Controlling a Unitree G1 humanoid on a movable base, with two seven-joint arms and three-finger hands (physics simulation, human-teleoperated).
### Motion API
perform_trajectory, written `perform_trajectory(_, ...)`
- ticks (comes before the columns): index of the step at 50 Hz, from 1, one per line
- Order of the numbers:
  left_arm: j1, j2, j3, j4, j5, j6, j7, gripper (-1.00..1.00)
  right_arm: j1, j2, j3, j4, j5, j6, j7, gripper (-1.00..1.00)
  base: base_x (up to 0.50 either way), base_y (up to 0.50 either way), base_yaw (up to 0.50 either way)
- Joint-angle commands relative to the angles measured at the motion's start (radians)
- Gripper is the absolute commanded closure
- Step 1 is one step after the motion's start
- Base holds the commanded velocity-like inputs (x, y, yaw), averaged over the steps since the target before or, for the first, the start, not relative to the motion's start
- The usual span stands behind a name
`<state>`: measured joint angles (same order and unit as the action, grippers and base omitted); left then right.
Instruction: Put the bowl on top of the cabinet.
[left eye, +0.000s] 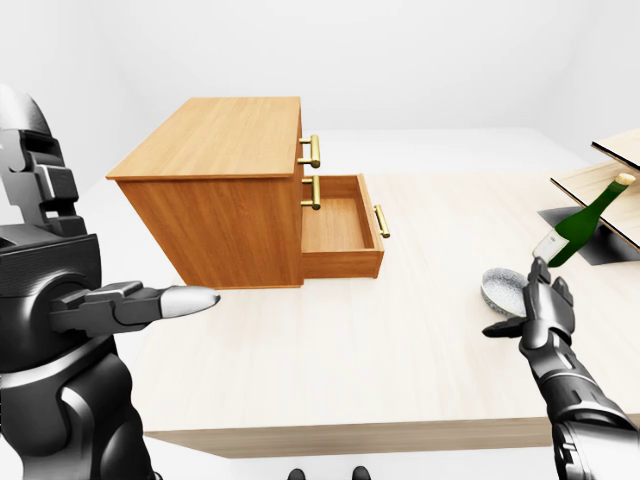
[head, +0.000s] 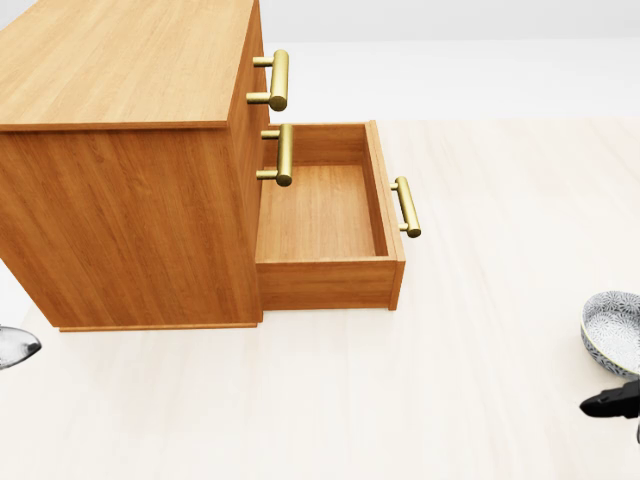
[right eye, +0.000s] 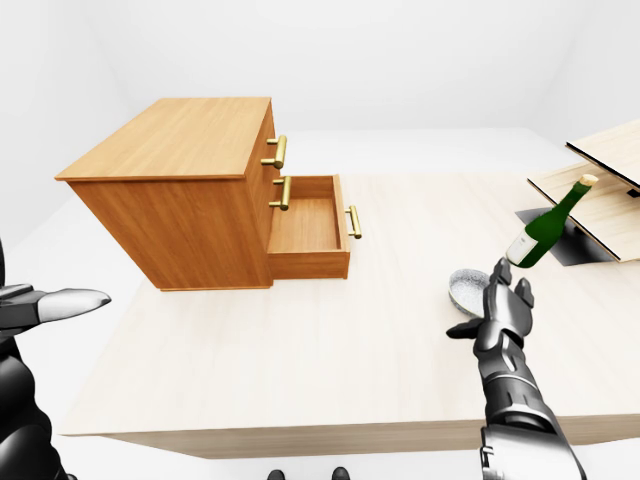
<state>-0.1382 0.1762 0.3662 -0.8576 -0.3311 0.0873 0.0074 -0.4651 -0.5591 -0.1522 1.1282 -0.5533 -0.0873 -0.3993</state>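
A grey patterned bowl (left eye: 503, 289) rests on the pale table at the right. Against its near side stands my right hand (left eye: 535, 300), fingers open and spread beside the rim, not closed round it. The head view catches only part of the bowl (head: 613, 329) at its right edge. The wooden cabinet (left eye: 220, 145) stands at the table's left, its flat top bare, with its lowest drawer (left eye: 340, 228) pulled out and empty. My left hand (left eye: 165, 302) hovers at the left, below the cabinet, fingers stretched out and holding nothing.
A green wine bottle (left eye: 585, 222) leans tilted just above and right of the bowl. Wooden boards and a dark plate (left eye: 600, 230) lie at the far right. Brass handles (left eye: 313, 151) stick out of the cabinet's drawers. The table's near edge (left eye: 350, 437) runs along the bottom.
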Motion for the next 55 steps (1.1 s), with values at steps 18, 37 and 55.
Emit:
perform_trajectory(18, 0.014, -0.013, -0.016, 0.005, 0.020, 0.000, -0.012, -1.00, -0.022, -0.008, 0.020, 0.077, 0.003, 0.000, -0.036, -1.00, 0.00, 0.00, 0.00)
perform_trajectory(37, 0.013, -0.015, -0.016, 0.005, 0.023, 0.000, -0.014, -1.00, -0.035, -0.006, 0.030, 0.107, 0.001, 0.000, -0.052, -1.00, 0.00, 0.00, 0.00)
perform_trajectory(55, 0.015, -0.017, -0.020, 0.008, 0.028, 0.000, -0.018, -1.00, -0.045, -0.015, 0.025, 0.073, -0.004, 0.000, -0.051, -1.00, 0.00, 0.00, 0.00)
